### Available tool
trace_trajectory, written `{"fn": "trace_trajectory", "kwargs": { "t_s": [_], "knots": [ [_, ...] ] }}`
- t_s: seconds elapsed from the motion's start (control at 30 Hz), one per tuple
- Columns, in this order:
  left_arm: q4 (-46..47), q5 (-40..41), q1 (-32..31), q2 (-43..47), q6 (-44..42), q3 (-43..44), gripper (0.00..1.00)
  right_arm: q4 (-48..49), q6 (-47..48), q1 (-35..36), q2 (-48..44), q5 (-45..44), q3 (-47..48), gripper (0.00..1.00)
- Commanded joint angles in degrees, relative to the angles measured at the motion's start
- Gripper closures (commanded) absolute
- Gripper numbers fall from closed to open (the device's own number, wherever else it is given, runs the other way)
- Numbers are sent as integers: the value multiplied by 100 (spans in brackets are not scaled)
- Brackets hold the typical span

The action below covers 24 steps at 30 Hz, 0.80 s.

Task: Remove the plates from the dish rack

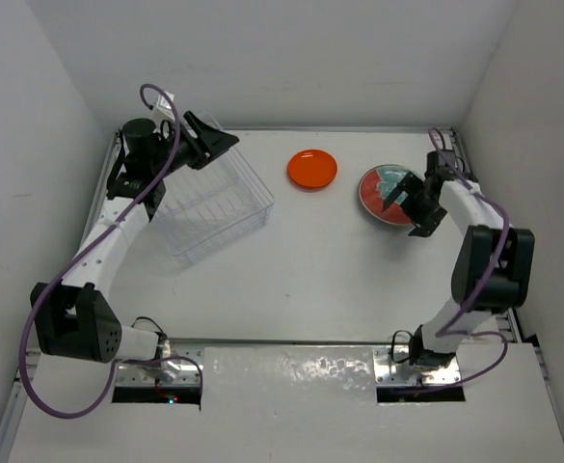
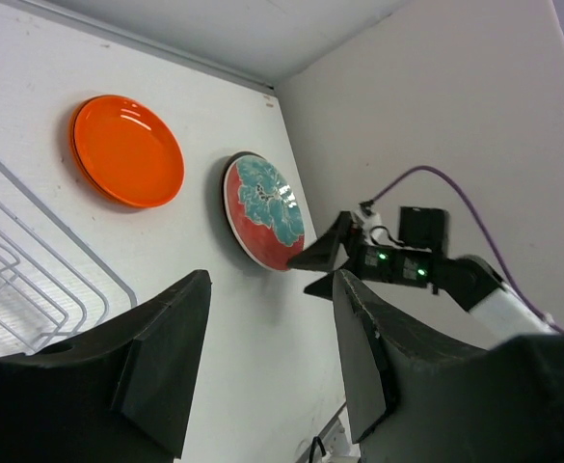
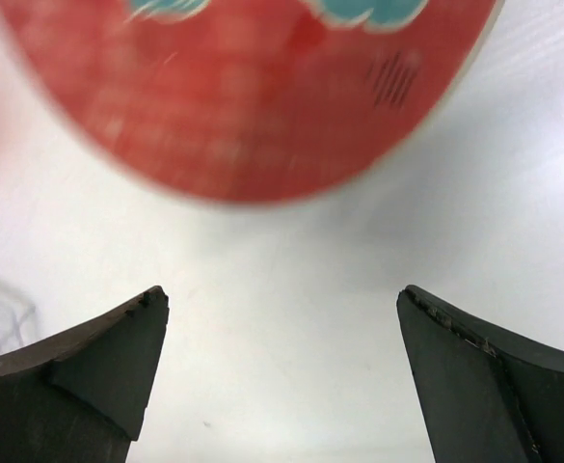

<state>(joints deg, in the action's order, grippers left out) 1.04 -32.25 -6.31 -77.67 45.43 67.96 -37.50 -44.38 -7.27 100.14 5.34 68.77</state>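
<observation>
Flat near table (image 1: 310, 270) far right edge: red plate (image 1: 378, 186), just beyond right gripper (image 1: 407, 210), jaws wide apart, empty. Left gripper (image 1: 214, 145), jaws part-spread on nothing, by dish rack (image 1: 214, 207), far left corner.

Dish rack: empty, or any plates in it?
Empty: the dish rack shows only clear ribs from above; the orange plate and the red plate lie flat on the table beside it.

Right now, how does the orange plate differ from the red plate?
The orange plate is plain; the red plate carries a teal flower pattern. The orange plate lies nearer the dish rack; the red plate lies just in front of the open right gripper. Both are round and lie flat on the table, outside the rack.
</observation>
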Motion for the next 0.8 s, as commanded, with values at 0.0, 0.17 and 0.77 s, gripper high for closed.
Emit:
{"fn": "trace_trajectory", "kwargs": {
  "t_s": [0.0,0.17,0.77],
  "knots": [
    [221,-27,68,252,-69,217,50,217,464,286,-1143,2,-180,1],
    [221,-27,68,611,-69,217,50,-1272,2114,1604,-2277,-1021,1046,1],
    [-4771,7233,-248,2413,-2451,-142,0,-2087,3673,1922,-5610,-3197,313,1]
  ]
}}
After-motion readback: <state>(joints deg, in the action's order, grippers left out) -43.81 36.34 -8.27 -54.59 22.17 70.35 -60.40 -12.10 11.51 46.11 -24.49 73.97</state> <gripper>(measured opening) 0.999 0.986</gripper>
